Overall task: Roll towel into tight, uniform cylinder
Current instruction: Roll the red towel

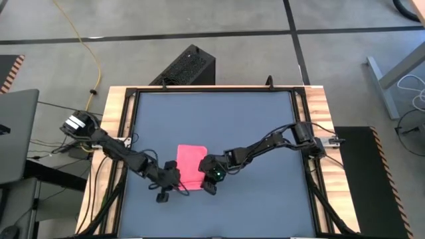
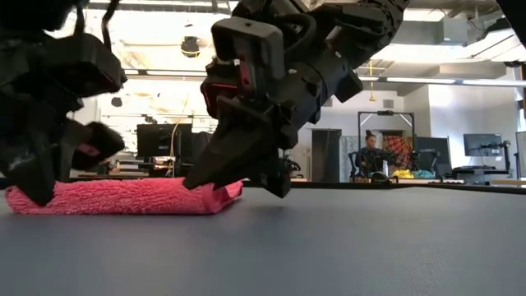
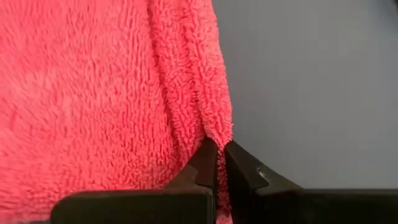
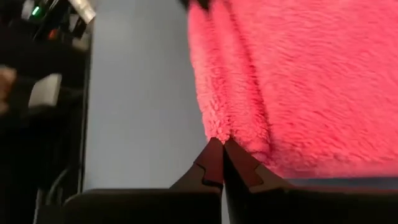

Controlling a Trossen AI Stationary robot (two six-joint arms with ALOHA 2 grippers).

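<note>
The pink-red towel (image 1: 191, 161) lies on the dark tabletop (image 1: 265, 133), left of its middle. In the low view (image 2: 123, 197) its near edge looks thick, folded or rolled over. My left gripper (image 1: 170, 183) is at the towel's near left corner and is shut on it; it also shows in its wrist view (image 3: 220, 155). My right gripper (image 1: 210, 179) is at the near right corner and is shut on it; it also shows in its wrist view (image 4: 222, 152). I do not see the white tag. My left gripper pinches the towel's thick near edge at its left corner (image 3: 214, 127) between its two fingertips. The fingers slant down from the far left. The towel lies on the table. One layer or several, I cannot tell. My right gripper pinches the towel's near edge at its right corner (image 4: 219, 130) between its two fingertips. The fingers slant down from the right. That end (image 2: 230, 191) sits a little raised, and the rest of the towel lies on the table.
Bare tabletop lies to the right of the towel and on its far side (image 1: 219, 113). The table has a wooden frame (image 1: 116, 106). A black box (image 1: 189, 66) stands on the floor behind the far edge. A person (image 2: 370, 152) sits far off in the room.
</note>
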